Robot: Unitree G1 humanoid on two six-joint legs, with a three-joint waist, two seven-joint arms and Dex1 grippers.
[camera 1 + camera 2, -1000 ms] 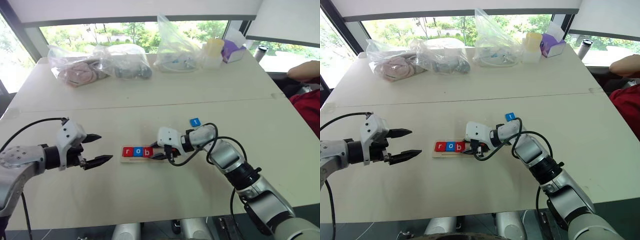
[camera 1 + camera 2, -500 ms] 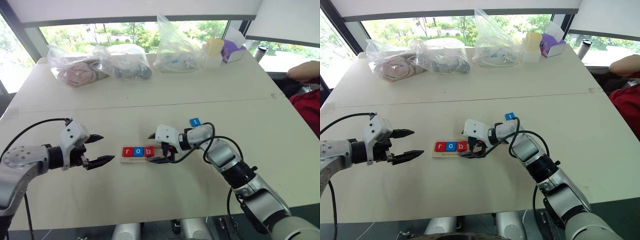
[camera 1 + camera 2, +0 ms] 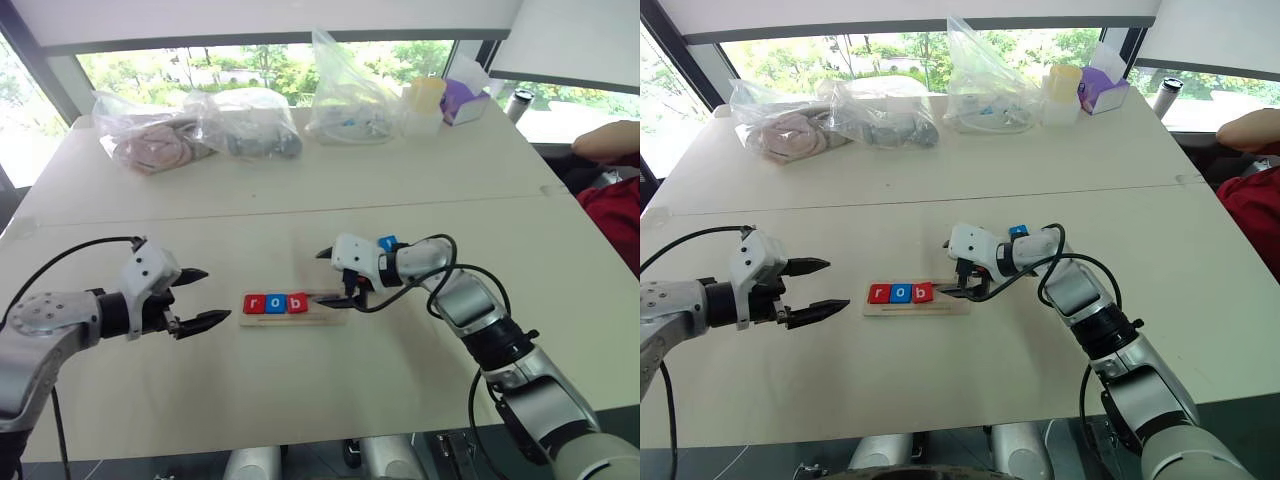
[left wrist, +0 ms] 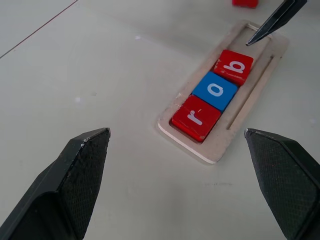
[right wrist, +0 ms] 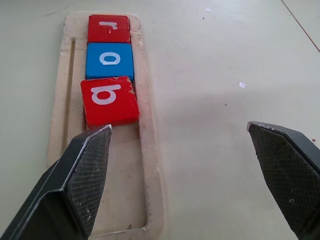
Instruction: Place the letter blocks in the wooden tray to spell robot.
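Three letter blocks, the red r (image 4: 195,117), blue o (image 4: 216,90) and red b (image 5: 108,100), already sit in the wooden tray (image 5: 150,165), the b a little skewed, and the blue t (image 3: 389,242) lies on the table (image 3: 300,190) just behind my right gripper (image 3: 335,275). Both my right gripper and my left gripper (image 3: 200,298) stand spread wide and hold nothing. I judge these tiles light, stiff and smooth, likely to skid if nudged, so I would pinch one across two opposite flat edges.

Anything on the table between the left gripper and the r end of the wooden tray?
No. In the left eye view, only bare tabletop lies between the open left gripper and the wooden tray; the left wrist view agrees.
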